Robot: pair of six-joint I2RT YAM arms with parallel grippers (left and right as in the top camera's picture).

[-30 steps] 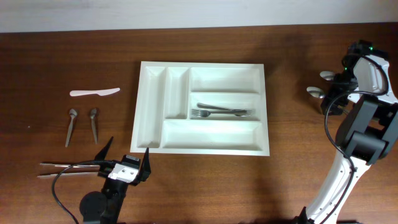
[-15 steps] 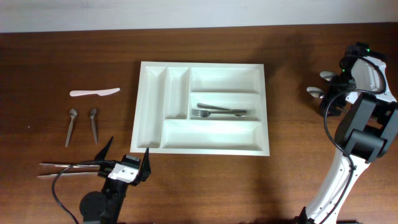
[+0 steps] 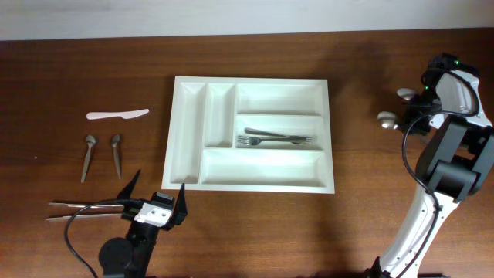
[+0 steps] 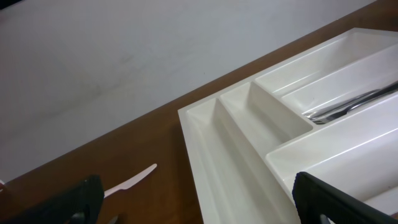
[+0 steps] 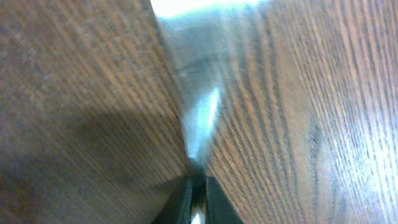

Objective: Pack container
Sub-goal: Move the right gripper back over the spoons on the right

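Observation:
The container (image 3: 185, 123) is a white five-compartment tray at mid-table, with metal forks (image 3: 278, 139) in its middle wide compartment. At the far right my right gripper (image 3: 414, 118) is down at the table, shut on the handle of a metal spoon (image 3: 385, 117). The right wrist view shows that spoon (image 5: 199, 118) running away from the shut gripper (image 5: 198, 186). My left gripper (image 3: 157, 188) hovers open by the container's front left corner with nothing in it. Its wrist view shows the open gripper (image 4: 199, 211), the container (image 4: 236, 143) and the forks (image 4: 348, 106).
A second spoon (image 3: 405, 93) lies just behind the held one. Left of the container lie a white plastic knife (image 3: 117, 115), two metal spoons (image 3: 87, 157) (image 3: 116, 153) and two long utensils (image 3: 81, 211) beside the left arm. The knife (image 4: 130, 182) also shows in the left wrist view.
The right gripper has closed on the spoon's handle, and the spoon's bowl has shifted slightly left. The left arm has not moved.

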